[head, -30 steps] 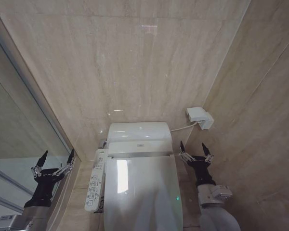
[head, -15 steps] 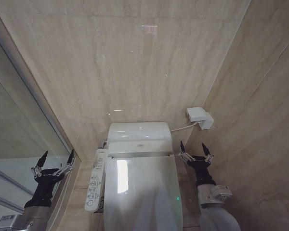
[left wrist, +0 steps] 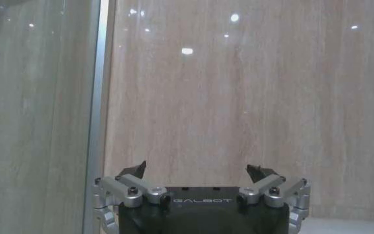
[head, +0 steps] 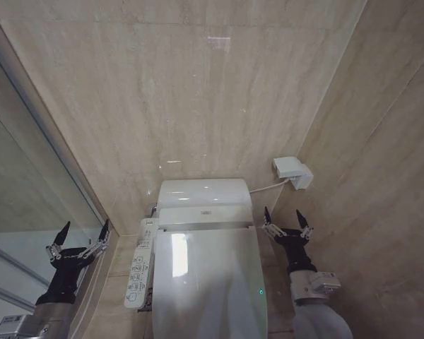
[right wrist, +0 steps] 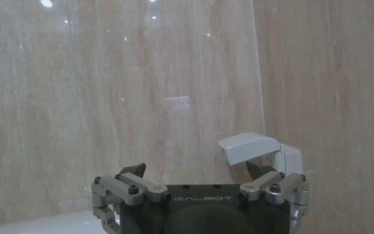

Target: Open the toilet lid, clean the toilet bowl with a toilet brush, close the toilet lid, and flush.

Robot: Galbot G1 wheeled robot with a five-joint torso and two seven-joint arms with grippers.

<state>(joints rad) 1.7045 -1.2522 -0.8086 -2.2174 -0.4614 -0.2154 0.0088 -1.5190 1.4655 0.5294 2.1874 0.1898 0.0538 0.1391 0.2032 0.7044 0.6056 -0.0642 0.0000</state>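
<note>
No movement: both tools (head: 80, 234) (head: 285, 218) wide open, empty.

Both arms rise from the lower corners of the head view, forearms upright and wrists straight; the left tool (head: 80, 233) points upward with its two fingers spread wide in a V; the right tool (head: 287, 219) is held the same way, fingers splayed apart, tips up, nothing between them
</note>
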